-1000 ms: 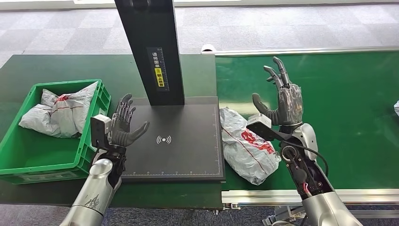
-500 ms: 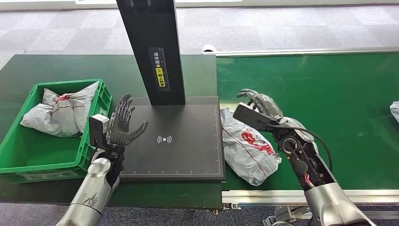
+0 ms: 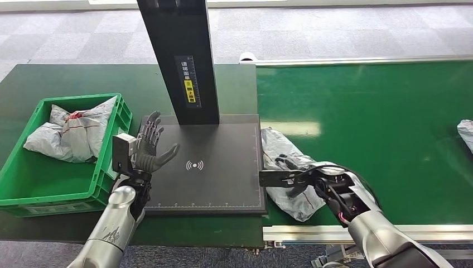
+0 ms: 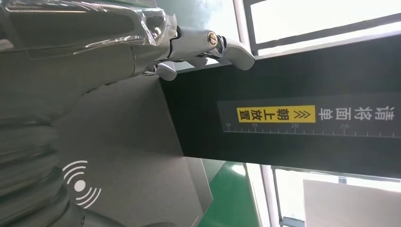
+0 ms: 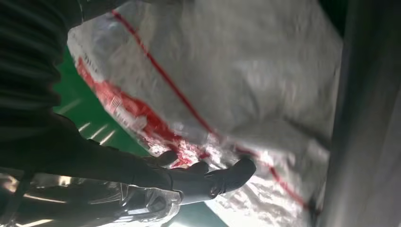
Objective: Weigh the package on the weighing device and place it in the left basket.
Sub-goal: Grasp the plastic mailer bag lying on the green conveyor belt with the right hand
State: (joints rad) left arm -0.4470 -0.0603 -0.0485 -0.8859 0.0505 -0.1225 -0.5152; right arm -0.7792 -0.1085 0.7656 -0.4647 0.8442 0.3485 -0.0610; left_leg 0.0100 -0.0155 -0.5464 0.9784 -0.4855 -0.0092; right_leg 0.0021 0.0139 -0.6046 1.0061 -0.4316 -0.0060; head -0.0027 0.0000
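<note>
My right hand [image 3: 291, 170] is down on the package [image 3: 290, 173], a crumpled grey plastic bag with red print lying on the green belt [image 3: 379, 128] just beside the right edge of the black scale [image 3: 212, 167]. In my right wrist view my fingers [image 5: 222, 177] are stretched out and lie against the bag's wrinkled surface, with the fingertips touching the red lettering. They have not closed on the plastic and are only resting on it; the bag lies flat on the belt.

My left hand [image 3: 149, 149] is raised over the left edge of the scale, palm turned toward the middle, fingers spread and pointing up, thumb out to the side. It holds nothing and touches nothing.

The black post [image 3: 181, 56] of the scale stands at the back of the plate, with a yellow label on its front. The green basket [image 3: 33, 190] sits to the left of the scale, close beside my left hand, and has another grey bag [image 3: 72, 134] in it. A further bag [image 3: 466, 134] shows at the far right edge of the belt.
</note>
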